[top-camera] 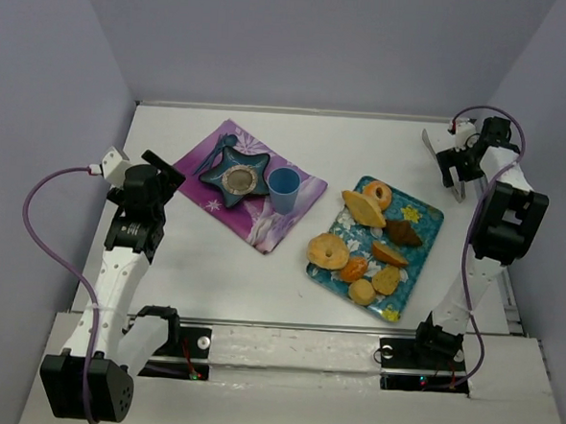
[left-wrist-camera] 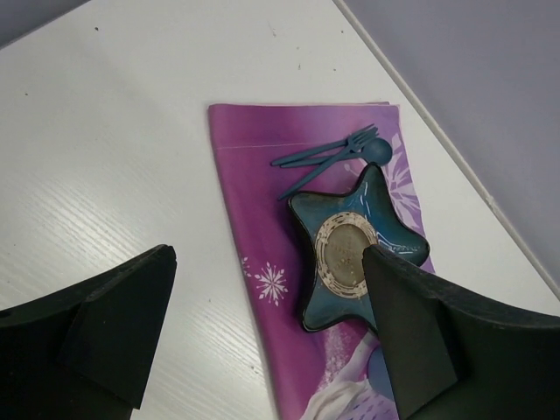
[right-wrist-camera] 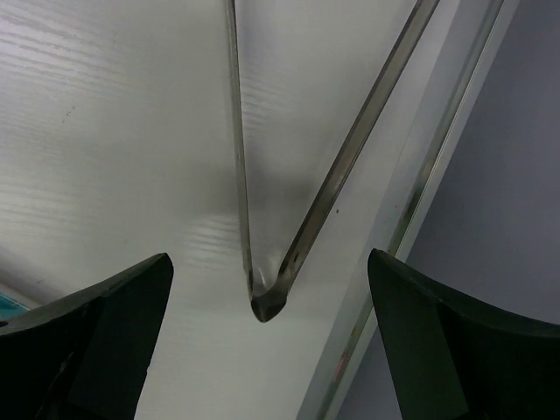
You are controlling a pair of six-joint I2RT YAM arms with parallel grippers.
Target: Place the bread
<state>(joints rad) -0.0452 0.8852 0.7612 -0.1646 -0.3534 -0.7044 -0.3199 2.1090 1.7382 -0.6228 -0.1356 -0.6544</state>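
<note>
The bread [top-camera: 354, 268], a small orange-brown oval roll, lies among other pastries on the blue flowered tray [top-camera: 428, 221] at the right. A blue star-shaped plate [top-camera: 239, 178] sits on a purple mat [top-camera: 299, 186]; it also shows in the left wrist view [left-wrist-camera: 350, 254]. My left gripper [top-camera: 167, 174] is open and empty, just left of the mat [left-wrist-camera: 267, 254]. My right gripper [top-camera: 453, 179] is open at the far right, above metal tongs [top-camera: 429, 141] lying on the table. In the right wrist view the tongs [right-wrist-camera: 350, 149] have their hinge end between my open fingers [right-wrist-camera: 269, 256].
A blue cup [top-camera: 283, 189] stands on the mat beside the star plate. A blue fork and spoon [left-wrist-camera: 337, 153] lie at the mat's far end. The tray also holds a ring-shaped pastry [top-camera: 328, 250], round buns [top-camera: 362, 292] and a dark piece [top-camera: 404, 232]. The table's right rail [right-wrist-camera: 429, 184] runs beside the tongs.
</note>
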